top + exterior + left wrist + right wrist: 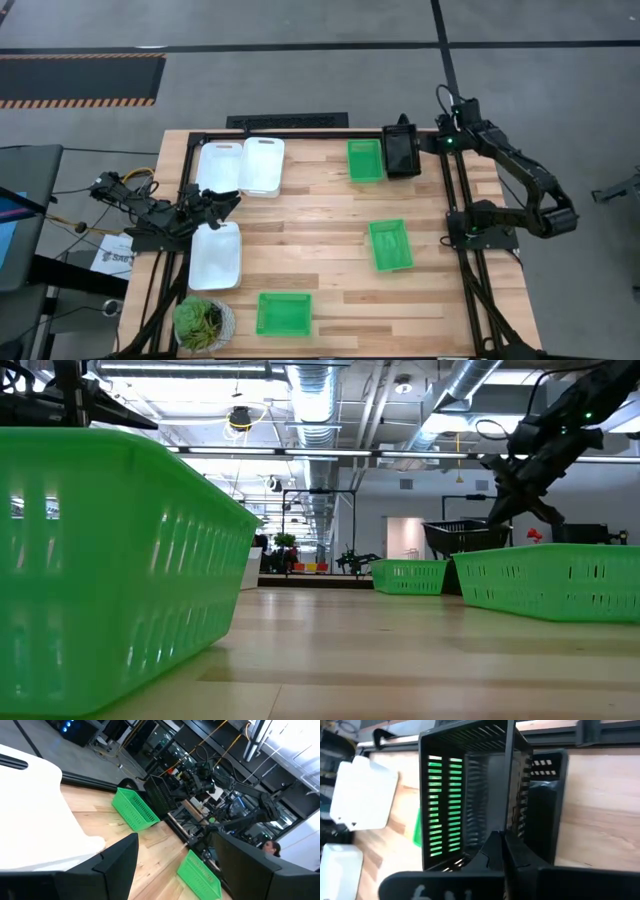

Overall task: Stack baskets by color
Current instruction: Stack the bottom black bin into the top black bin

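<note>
1. Baskets at your desk's (330, 240) nine o'clock: the white baskets (240, 166) pair up far-left, a third white basket (216, 255) nearer, where the left gripper (226, 203) hovers, jaws spread, empty.
2. Green baskets (390, 245) sit scattered centre.
3. At one o'clock, the right gripper (501, 851) clamps a black basket (470, 795) wall, tilted over another black basket (545, 805).

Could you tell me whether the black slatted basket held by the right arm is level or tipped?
Tipped: the black slatted plastic basket hangs tilted from the right gripper's shut fingers.

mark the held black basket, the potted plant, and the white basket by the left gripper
black basket (470, 795): right wrist view, on its slotted floor
potted plant (203, 323): high view, on its leaves
white basket (215, 255): high view, on its floor
</note>
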